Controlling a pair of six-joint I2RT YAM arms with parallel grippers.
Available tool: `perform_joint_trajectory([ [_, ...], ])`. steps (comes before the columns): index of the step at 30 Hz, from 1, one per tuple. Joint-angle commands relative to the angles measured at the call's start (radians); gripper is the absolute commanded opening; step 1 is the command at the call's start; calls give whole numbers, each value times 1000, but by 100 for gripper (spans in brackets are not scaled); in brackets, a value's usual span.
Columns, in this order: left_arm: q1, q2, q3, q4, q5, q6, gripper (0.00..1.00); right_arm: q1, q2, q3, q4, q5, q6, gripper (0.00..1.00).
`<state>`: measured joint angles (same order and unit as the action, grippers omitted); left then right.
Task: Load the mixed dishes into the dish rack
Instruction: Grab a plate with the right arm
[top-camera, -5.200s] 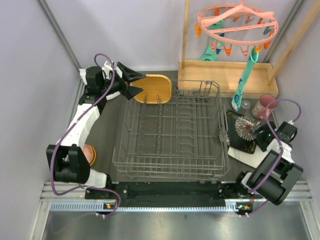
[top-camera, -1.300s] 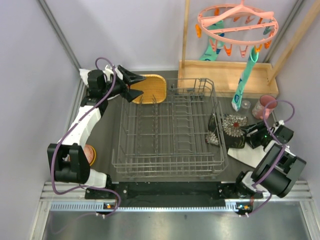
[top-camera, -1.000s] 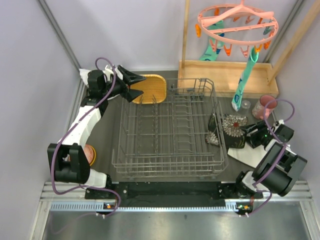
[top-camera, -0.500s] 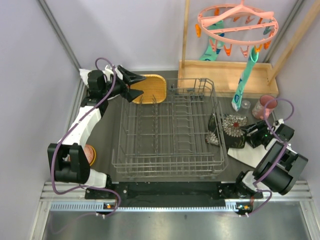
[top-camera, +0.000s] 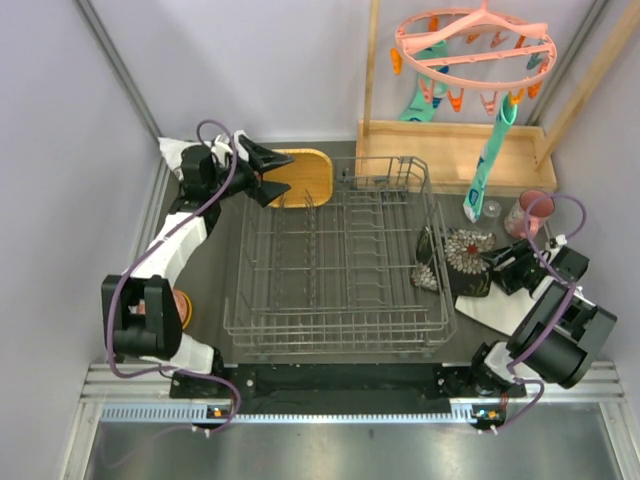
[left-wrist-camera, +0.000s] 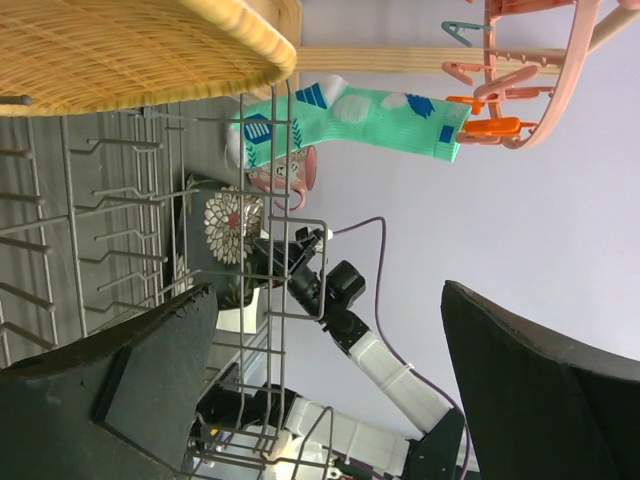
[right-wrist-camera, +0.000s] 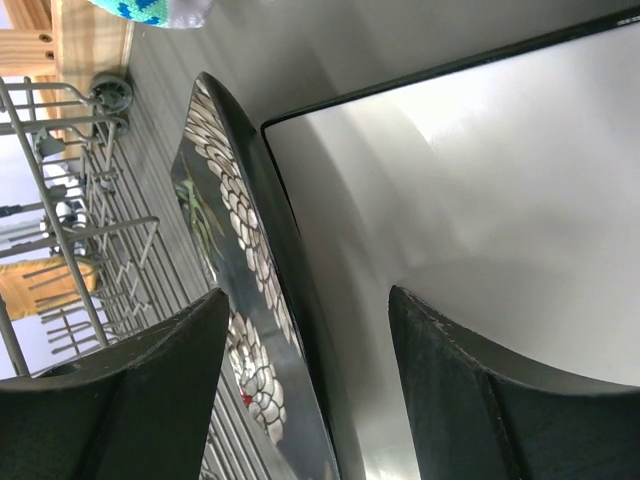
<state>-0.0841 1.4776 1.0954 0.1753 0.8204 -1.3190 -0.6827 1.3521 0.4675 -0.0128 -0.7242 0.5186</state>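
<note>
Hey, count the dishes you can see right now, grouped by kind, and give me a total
Plates: 3, namely the yellow wooden plate, the black floral plate and the pale plate.
Cups and glasses: 2, namely the pink cup and the small clear glass.
Bowls: 1, the orange bowl, mostly hidden behind the left arm.
Total: 6

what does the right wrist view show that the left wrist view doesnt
Only the right wrist: the pale plate up close, with the black floral square plate tilted on edge between the right gripper's fingers. Only the left wrist: the pink cup and right arm. Both: the dish rack, the yellow wooden plate, the teal sock and the floral plate.
</note>
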Motion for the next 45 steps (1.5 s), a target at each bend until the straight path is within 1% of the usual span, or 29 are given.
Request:
perform_joint_trajectory([
  [1,-3,39,-5,130,42,-32,97,6,56,-7,-52,114,-84,67],
  [5,-3,62,1,179,62,-59,96,6,91,-1,-47,88,-91,67],
  [12,-2,67,24,174,77,-43,96,8,125,11,-50,65,-101,67],
  [15,-2,69,20,174,80,-43,96,26,131,25,-67,75,-112,67],
  [21,4,61,9,174,89,-45,96,98,148,68,-121,144,-135,67],
  [30,18,50,-6,174,92,-45,96,103,168,77,-131,157,-134,67],
  [33,18,49,-5,174,92,-46,96,104,177,79,-128,155,-132,60],
  [34,20,50,-6,174,91,-46,96,104,182,79,-128,155,-132,54],
  [38,20,49,-5,173,92,-48,96,103,197,82,-127,147,-129,43],
  [40,20,49,-5,171,92,-48,96,103,200,83,-125,146,-131,39],
  [45,20,46,-5,168,91,-48,96,103,205,88,-131,152,-131,34],
])
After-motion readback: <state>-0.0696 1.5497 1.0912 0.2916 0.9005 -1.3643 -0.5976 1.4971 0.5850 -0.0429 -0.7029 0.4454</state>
